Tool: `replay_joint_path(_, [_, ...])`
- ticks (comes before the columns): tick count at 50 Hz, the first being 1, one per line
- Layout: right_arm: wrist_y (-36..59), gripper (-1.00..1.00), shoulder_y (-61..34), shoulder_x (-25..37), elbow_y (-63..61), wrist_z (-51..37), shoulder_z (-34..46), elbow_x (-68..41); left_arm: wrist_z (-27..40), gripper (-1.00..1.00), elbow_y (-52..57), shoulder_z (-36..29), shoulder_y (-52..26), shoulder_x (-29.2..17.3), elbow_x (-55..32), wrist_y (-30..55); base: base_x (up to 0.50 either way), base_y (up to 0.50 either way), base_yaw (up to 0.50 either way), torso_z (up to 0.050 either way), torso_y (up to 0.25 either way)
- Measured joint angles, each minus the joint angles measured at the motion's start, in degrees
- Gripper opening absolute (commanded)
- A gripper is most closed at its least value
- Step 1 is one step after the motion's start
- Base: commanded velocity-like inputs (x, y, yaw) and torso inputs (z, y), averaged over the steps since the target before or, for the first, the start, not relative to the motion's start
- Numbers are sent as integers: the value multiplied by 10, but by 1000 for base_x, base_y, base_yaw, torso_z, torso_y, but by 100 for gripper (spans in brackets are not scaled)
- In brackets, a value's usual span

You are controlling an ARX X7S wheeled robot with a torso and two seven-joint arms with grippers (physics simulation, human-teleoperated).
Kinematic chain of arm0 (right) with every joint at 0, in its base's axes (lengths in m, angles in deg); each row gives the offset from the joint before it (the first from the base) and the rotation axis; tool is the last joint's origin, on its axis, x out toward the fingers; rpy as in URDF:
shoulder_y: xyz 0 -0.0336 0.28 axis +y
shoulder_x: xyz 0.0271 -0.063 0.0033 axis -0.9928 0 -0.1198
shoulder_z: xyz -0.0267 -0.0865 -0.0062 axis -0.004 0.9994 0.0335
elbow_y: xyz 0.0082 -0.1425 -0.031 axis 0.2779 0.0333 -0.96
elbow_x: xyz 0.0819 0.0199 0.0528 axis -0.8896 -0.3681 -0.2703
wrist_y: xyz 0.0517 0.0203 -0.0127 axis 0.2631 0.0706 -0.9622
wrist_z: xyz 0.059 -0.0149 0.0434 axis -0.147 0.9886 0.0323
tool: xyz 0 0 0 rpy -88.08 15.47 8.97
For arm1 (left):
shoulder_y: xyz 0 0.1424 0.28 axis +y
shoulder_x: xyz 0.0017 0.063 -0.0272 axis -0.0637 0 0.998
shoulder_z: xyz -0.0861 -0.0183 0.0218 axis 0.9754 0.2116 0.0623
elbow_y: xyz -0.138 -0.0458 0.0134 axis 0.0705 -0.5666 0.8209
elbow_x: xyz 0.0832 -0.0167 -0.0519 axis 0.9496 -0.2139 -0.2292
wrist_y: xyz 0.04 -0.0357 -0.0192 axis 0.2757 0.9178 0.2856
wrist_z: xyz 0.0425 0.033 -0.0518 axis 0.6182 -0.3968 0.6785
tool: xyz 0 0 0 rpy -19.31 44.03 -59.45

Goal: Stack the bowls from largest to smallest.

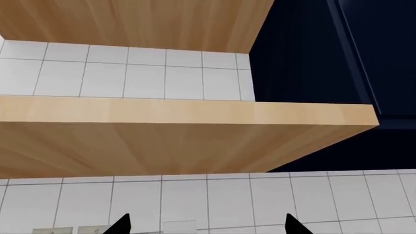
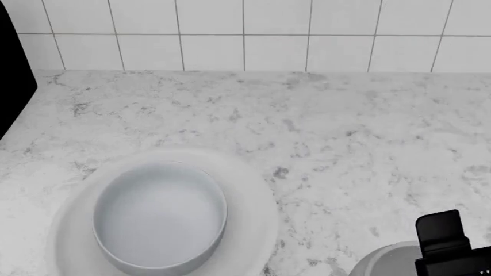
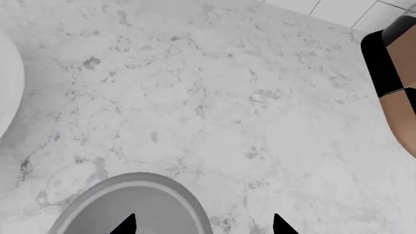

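Note:
The wide white bowl point(image 2: 253, 230) sits at the counter's near left, and its edge also shows in the right wrist view point(image 3: 8, 83). The medium pale grey-blue bowl point(image 2: 157, 213) rests inside it. The small grey bowl point(image 2: 383, 261) stands apart at the near right, partly hidden by my right arm's black body point(image 2: 442, 238). My right gripper point(image 3: 204, 225) is open just above the small bowl point(image 3: 130, 204): one fingertip is over its inside, the other over the counter beyond the rim. My left gripper point(image 1: 208, 225) is open and empty, facing the tiled wall; it is out of the head view.
The marble counter point(image 2: 345, 132) runs back to a white tiled wall point(image 2: 245, 34). Wooden shelves point(image 1: 162, 141) hang on the wall ahead of the left gripper. A brown and black object point(image 3: 400, 73) stands at the counter's edge in the right wrist view. A dark panel point(image 2: 11, 69) borders the counter's left.

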Motion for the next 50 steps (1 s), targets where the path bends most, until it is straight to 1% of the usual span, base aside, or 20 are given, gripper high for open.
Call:
replay_joint_path(7, [-3,100,21,9,-3,21,-4,24,0,100,0,0,2,-1,0,-1,0,0,0,0,0])
replay_joint_path(27, [-17,100,81,4,-1,85,-14,100,3,100,2,0,5,-5,-3,-3,0,0,0,0,0])
replay_joint_path(35, [-31,100,125,4,-3,132,-21,151,3,100,-1,-3,4,-5,0,-6,0,0,0,0,0])
replay_joint_path(50, [-52,100,180,4,-5,196,-28,220,3,100,-3,-5,6,-7,2,-9,0,0,0,0,0])
